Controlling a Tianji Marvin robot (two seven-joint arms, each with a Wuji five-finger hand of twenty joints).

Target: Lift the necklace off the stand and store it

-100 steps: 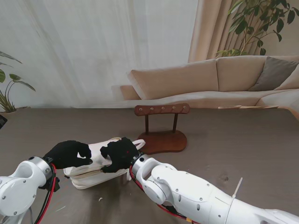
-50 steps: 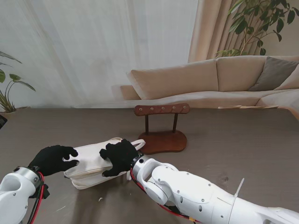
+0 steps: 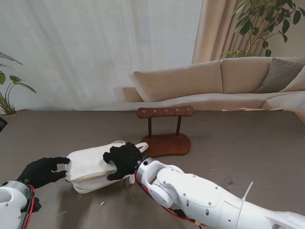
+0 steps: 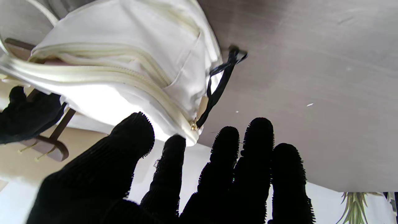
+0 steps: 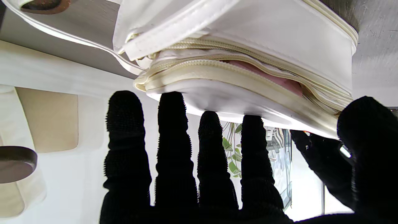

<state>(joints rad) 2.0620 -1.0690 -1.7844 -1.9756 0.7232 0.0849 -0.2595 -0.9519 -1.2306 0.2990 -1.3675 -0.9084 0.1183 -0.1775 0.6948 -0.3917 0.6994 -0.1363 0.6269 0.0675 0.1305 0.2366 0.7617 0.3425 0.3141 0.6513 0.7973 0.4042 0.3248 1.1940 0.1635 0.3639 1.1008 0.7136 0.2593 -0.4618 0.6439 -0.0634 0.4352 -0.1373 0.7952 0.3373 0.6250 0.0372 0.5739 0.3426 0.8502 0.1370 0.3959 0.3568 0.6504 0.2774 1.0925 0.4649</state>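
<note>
Stand view: the right hand (image 3: 124,160) lies flat, fingers spread, pinning the white pouch (image 3: 90,169); the left hand (image 3: 42,171) is open at its zipper end. The stand (image 3: 165,128) hangs bare; necklace unseen, presumably inside. Pull steadily, pouch braced.

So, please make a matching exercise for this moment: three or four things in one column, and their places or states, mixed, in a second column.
Things:
1. left hand
2. right hand
3. wooden stand
4. white pouch

Places or states:
A. bare pegs, no necklace showing
B. resting flat on top of the pouch
C. lying on the table, between the two hands
D. at the pouch's left end, by the zipper pull, pinching nothing

Pairs: 1-D, 2-B, 3-A, 4-C
</note>
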